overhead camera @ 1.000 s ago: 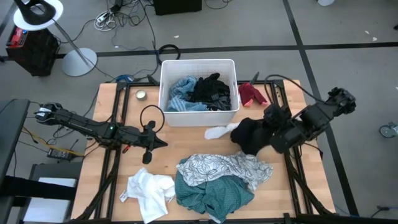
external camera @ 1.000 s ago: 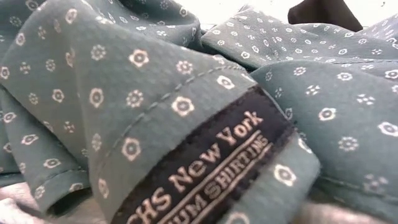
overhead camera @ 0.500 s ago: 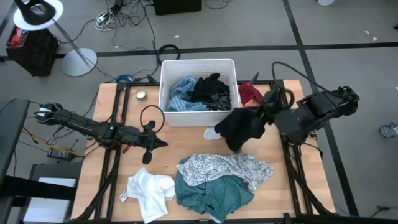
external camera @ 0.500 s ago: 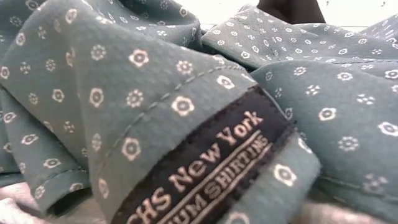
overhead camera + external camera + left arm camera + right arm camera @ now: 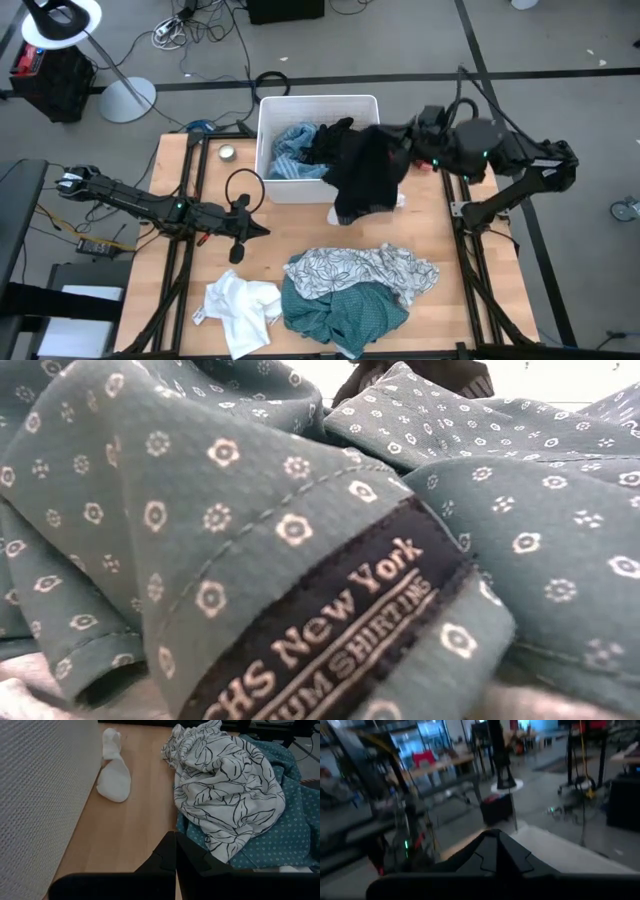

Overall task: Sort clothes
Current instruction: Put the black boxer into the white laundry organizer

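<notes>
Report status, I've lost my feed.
Right gripper shut on black garment, hanging over bin rim. Left gripper shut, idle. Nothing blocking.

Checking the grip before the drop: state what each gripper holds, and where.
Right gripper holds the black garment by its upper edge, hanging over the bin. Left gripper holds nothing.

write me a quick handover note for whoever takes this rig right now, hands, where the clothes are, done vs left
Right hand: shut on the black garment, which hangs over the right rim of the white bin.
Left hand: shut, empty, waiting low at the table's left.
Done: light blue garment and a black one lie in the bin.
Left: release the held garment; then the red garment, white sock, leaf-print garment, teal shirt and plain white garment, all on the table.
</notes>
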